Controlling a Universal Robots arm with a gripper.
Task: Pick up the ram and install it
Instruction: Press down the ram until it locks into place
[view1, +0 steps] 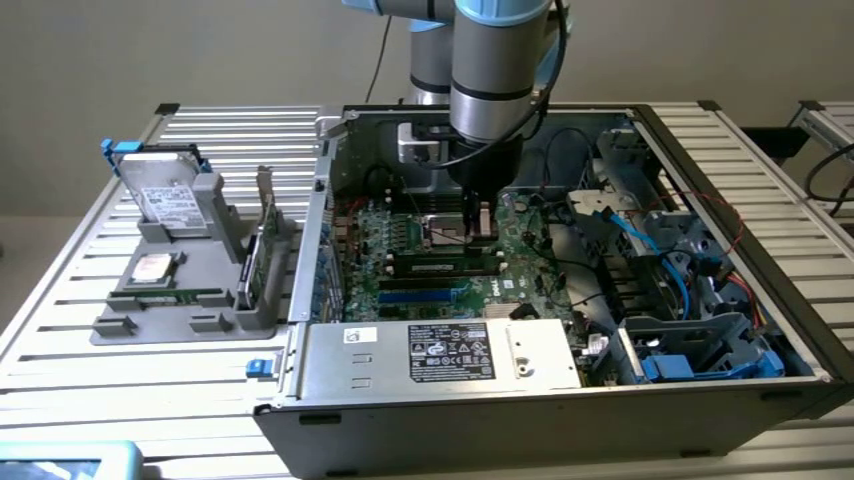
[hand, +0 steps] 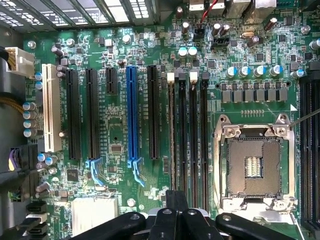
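My gripper (view1: 477, 220) hangs inside the open computer case (view1: 747, 250), low over the motherboard (hand: 115, 125) near the CPU socket (hand: 255, 167). Its black fingers (hand: 165, 222) are pressed together in the wrist view, with nothing visible between them. They sit just past one end of the row of memory slots (hand: 188, 135). A ram stick (view1: 434, 267), green with black chips, stands upright in one of those slots. Another narrow green stick (view1: 174, 296) lies in the grey fixture (view1: 160, 325) at the exterior view's left.
The fixture also holds a silver hard drive (view1: 167, 195) and an upright green expansion card (view1: 267, 235). Inside the case are a blue slot (hand: 131, 115), blue and black cables (view1: 641, 240), a drive cage (view1: 694, 345) and a labelled metal power supply box (view1: 447, 352). The case walls stand close around the arm.
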